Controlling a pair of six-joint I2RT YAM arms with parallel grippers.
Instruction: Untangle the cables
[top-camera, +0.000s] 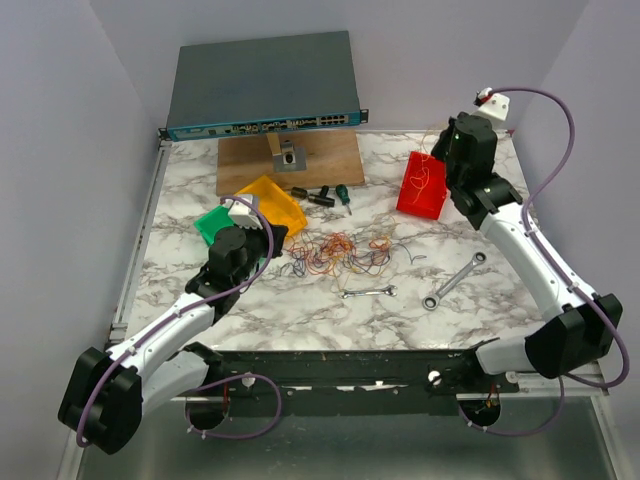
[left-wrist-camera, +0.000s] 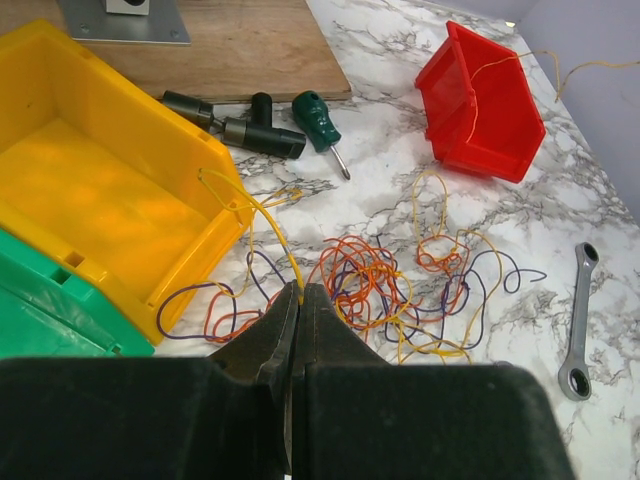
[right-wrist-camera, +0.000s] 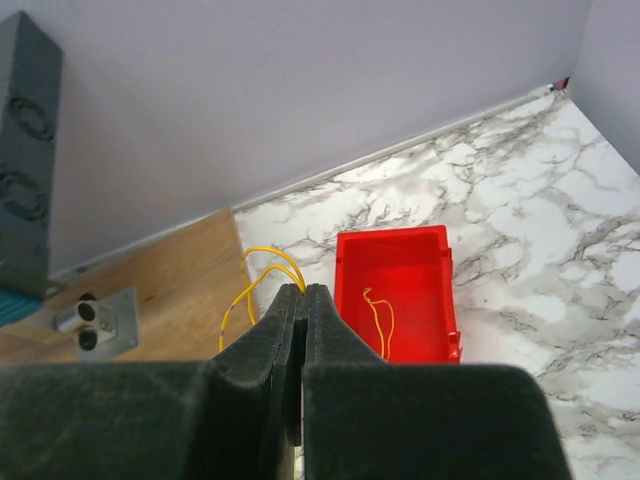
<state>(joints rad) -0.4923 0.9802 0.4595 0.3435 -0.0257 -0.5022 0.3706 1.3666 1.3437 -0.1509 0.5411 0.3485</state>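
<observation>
The cables (top-camera: 340, 252) lie as a loose tangle of orange, yellow and purple strands on the marble table, also in the left wrist view (left-wrist-camera: 400, 285). My left gripper (top-camera: 272, 240) (left-wrist-camera: 300, 290) is shut on a yellow cable (left-wrist-camera: 262, 215) that loops up beside the yellow bin (left-wrist-camera: 100, 200). My right gripper (top-camera: 438, 152) (right-wrist-camera: 303, 288) is raised at the back right corner of the red bin (top-camera: 415, 195) (right-wrist-camera: 410, 280) and is shut on a looped yellow cable (right-wrist-camera: 262, 260). One yellow strand (right-wrist-camera: 380, 315) lies in the red bin.
A green bin (top-camera: 212, 222) sits beside the yellow bin (top-camera: 270, 205). Screwdrivers (top-camera: 330, 195) lie by a wooden board (top-camera: 290, 160). Two wrenches (top-camera: 455, 280) (top-camera: 370, 292) lie near the front right. A network switch (top-camera: 262, 85) stands at the back.
</observation>
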